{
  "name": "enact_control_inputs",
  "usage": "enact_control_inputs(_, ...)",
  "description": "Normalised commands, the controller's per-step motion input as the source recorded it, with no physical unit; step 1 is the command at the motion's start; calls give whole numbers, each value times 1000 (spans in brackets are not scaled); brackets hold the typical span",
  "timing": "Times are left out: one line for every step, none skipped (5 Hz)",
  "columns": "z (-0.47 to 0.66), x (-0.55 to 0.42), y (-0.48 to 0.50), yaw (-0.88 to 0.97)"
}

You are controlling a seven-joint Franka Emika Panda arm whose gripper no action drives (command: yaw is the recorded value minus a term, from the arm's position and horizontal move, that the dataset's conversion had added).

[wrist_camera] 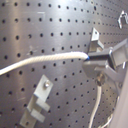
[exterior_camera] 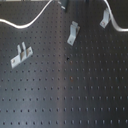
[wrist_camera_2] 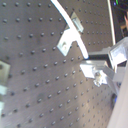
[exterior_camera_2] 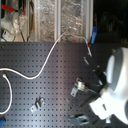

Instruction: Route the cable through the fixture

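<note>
Right at the claw in the first wrist view, the fingers look pinched closed on the cable, which runs out of the tips and off across the table. Same story in the second wrist view: cord comes out of the claw and arcs past a small bracket.

Farther out, in the first exterior view the cable loops along the far edge, passing the fixture at a short gap and touching or crossing a near-alike bracket toward the first exterior view's right. A wider two-prong bracket sits well apart.

Handling-wise it looks light, floppy and a bit springy, so I'd hold it close to the fingertips, or the free part will just sag.

Hard to tell: everything's blurry, and the arm blocks the right part of the second exterior view.
</note>
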Motion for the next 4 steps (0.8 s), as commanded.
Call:
enact_control_inputs(131, 168, -675, -374)
enact_control_inputs(34, -200, -584, -317)
enact_control_inputs(9, -427, -461, -337)
enact_control_inputs(18, -528, -139, -503)
